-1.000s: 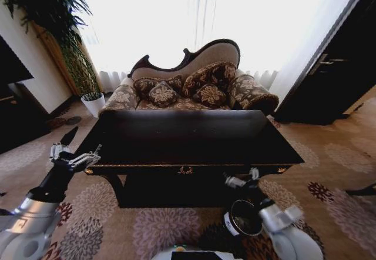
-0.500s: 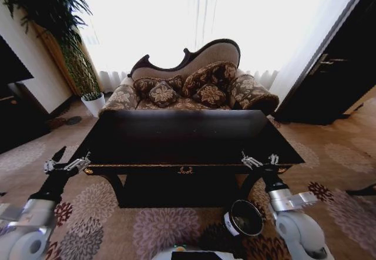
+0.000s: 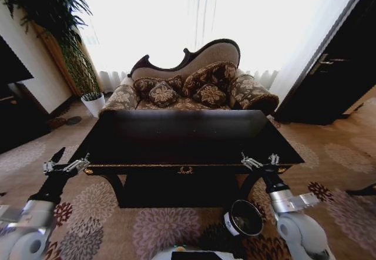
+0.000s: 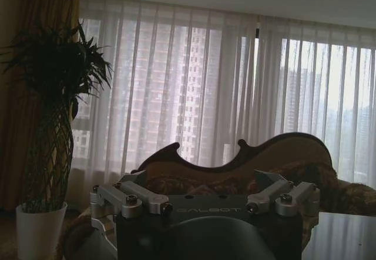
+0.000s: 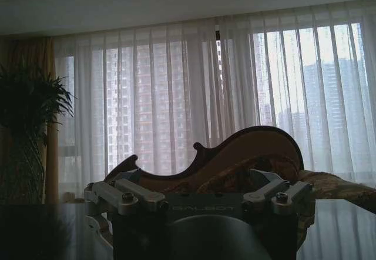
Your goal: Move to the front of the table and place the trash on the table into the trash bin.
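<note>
Head view: the large rectangular dark wood worktop (image 3: 188,139) with a glossy black top and small gold ornaments along its apron stands directly ahead, its near edge facing the robot. The left hand (image 3: 66,165) is raised just off the worktop's near left corner, fingers spread apart and gripping nothing. The right hand (image 3: 258,161) is raised at the near right edge, fingers likewise spread and empty. The small round dark reddish-brown trash bin (image 3: 244,217) with a white label on its side stands on the patterned floral carpet (image 3: 158,227) below the worktop's near edge, just beside the right arm. Beyond the worktop is a carved, dark-framed sofa (image 3: 188,83) with patterned cushions; a potted green plant in a white pot (image 3: 93,102) stands to its left, before sheer white curtains (image 3: 194,19).
</note>
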Tool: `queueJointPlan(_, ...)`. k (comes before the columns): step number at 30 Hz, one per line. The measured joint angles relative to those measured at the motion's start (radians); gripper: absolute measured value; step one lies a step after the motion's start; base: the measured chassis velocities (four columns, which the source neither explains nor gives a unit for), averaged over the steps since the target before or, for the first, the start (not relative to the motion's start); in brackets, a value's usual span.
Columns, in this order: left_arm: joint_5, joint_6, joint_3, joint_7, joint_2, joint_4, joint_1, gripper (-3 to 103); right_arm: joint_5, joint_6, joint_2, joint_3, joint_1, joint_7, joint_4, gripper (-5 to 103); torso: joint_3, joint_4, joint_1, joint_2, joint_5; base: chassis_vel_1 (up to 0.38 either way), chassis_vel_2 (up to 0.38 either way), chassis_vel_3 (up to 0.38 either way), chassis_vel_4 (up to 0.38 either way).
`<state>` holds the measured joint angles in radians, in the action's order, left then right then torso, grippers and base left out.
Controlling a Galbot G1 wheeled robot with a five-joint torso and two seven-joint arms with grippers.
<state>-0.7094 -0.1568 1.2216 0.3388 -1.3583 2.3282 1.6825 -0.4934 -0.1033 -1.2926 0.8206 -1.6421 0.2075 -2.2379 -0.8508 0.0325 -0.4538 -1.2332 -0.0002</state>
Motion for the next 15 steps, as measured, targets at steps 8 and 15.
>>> queueJointPlan(8, 0.003, 0.009, -0.003, 0.011, 0.006, 0.000, 0.007, 100, -0.001, -0.003, -0.001, 0.015, -0.009, 0.009, 0.003, 100, 0.000, 0.0000, 0.000, 0.000, 0.0000, 0.004, -0.008, -0.006, 0.004)
queueJointPlan(15, 0.009, 0.013, -0.008, 0.020, 0.008, -0.004, 0.008, 100, -0.001, -0.005, 0.001, 0.018, -0.008, 0.016, 0.008, 100, 0.000, -0.0001, 0.000, 0.000, -0.0001, 0.086, -0.103, -0.105, 0.094)
